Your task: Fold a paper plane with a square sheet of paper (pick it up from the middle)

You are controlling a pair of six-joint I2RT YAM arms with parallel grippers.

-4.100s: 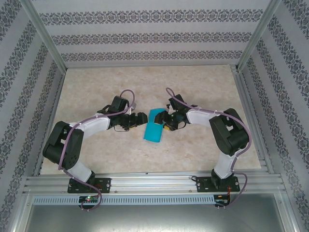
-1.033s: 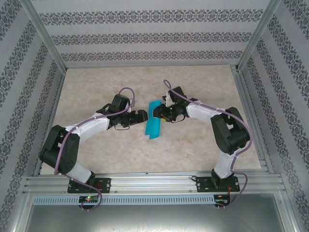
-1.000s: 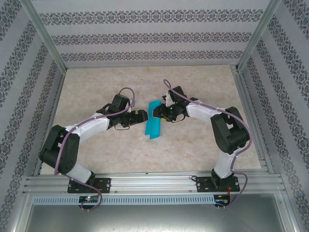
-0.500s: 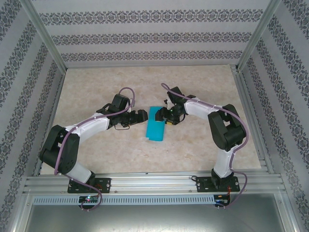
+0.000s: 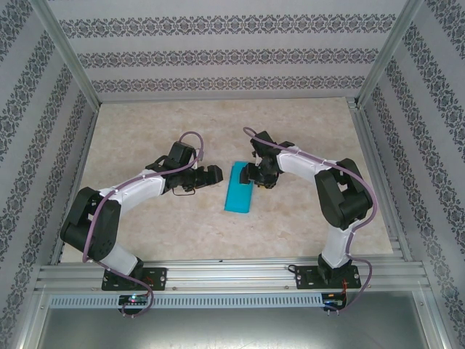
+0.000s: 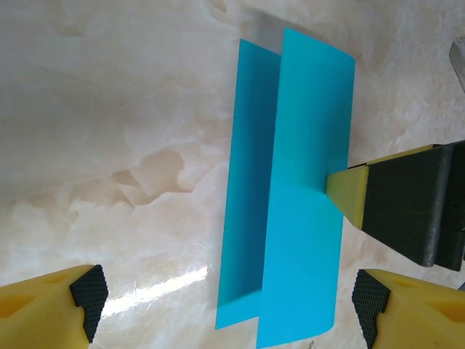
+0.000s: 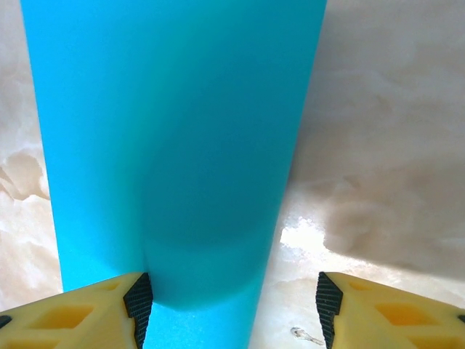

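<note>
Inside the spread right claw point(image 7: 229, 302), the folded paper point(image 7: 174, 131)

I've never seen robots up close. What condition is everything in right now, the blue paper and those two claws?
Thin teal-blue sheet of paper: folded over into a narrow rectangle, lying on the marble-patterned table, layers not lined up.
Left gripper: open, holding nothing.
Right gripper: open, one fingertip against the paper's edge, not gripping.

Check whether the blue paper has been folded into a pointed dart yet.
No: the square sheet of paper is a long rectangle with squared ends, one layer lapped over another.
</note>
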